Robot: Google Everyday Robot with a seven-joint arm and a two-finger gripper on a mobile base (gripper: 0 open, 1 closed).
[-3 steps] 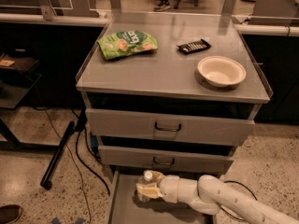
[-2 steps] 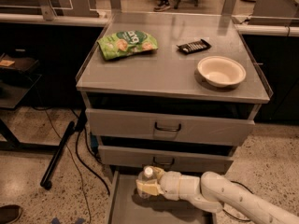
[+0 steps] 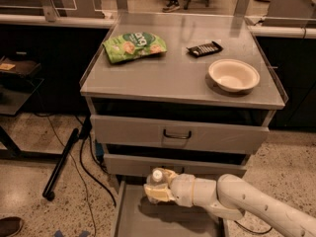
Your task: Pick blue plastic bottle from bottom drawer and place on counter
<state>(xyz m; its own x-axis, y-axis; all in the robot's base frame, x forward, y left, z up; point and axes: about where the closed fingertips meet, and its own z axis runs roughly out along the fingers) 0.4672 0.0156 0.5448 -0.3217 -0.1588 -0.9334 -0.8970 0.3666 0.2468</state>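
Bottle (image 3: 156, 180): upright, white cap on top, pinched between the fingers of my gripper (image 3: 158, 189). I see it above the open bottom drawer (image 3: 129, 216), close to the front of the drawer above (image 3: 126, 164). My arm (image 3: 247, 201) enters from the lower right. Counter (image 3: 177, 78): green snack bag (image 3: 134, 46) back left, dark bar (image 3: 204, 48), pale bowl (image 3: 233, 75) on the right.

Gripper (image 3: 159, 187) over bottom drawer (image 3: 131, 217), jaws clamping blue plastic bottle (image 3: 156, 177).

Hand (image 3: 159, 187) holding bottle (image 3: 156, 176), seemingly just above bottom drawer (image 3: 134, 217) floor.
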